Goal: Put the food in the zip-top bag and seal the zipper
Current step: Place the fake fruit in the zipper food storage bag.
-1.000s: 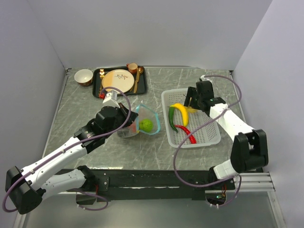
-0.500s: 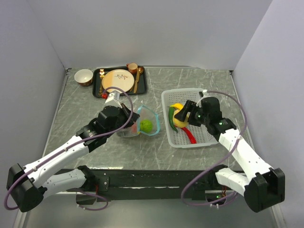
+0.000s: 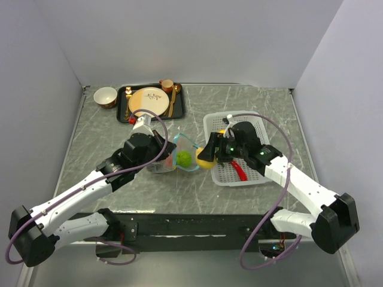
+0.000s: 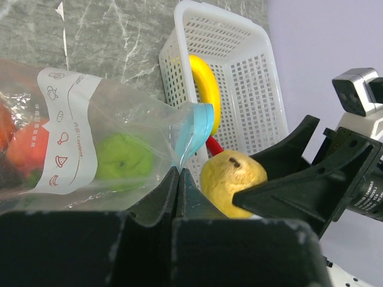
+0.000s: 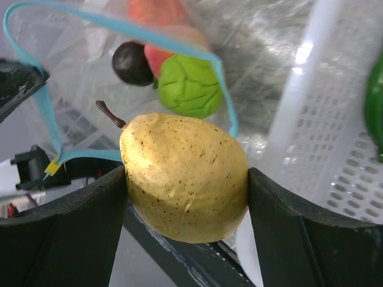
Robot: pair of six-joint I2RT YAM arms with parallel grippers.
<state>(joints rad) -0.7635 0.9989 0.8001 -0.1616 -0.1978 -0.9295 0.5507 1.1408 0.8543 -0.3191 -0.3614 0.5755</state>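
Note:
The zip-top bag (image 3: pixel 170 158) lies on its side at the table's middle, its mouth open towards the right. My left gripper (image 4: pixel 178 174) is shut on the rim at the teal zipper (image 4: pixel 194 134) and holds it up. Inside the bag are a lime-green ball (image 5: pixel 188 86), a dark fruit (image 5: pixel 133 63) and orange-red pieces (image 5: pixel 158 12). My right gripper (image 5: pixel 187 179) is shut on a pale yellow speckled pear (image 5: pixel 182 176), just in front of the bag's mouth (image 3: pixel 205 160). A yellow banana (image 4: pixel 206 84), a red chilli (image 3: pixel 239 170) and a green pepper (image 5: pixel 376 107) lie in the basket.
The white perforated basket (image 3: pixel 263 170) stands right of the bag, under my right arm. A black tray (image 3: pixel 122 113) at the back left carries a beige plate (image 3: pixel 148 100) and a cup (image 3: pixel 166 85). A small bowl (image 3: pixel 105 95) sits beside it.
My right arm has swung left from the far side of the basket to the bag's mouth, carrying the pear. The left gripper and the bag have stayed put.

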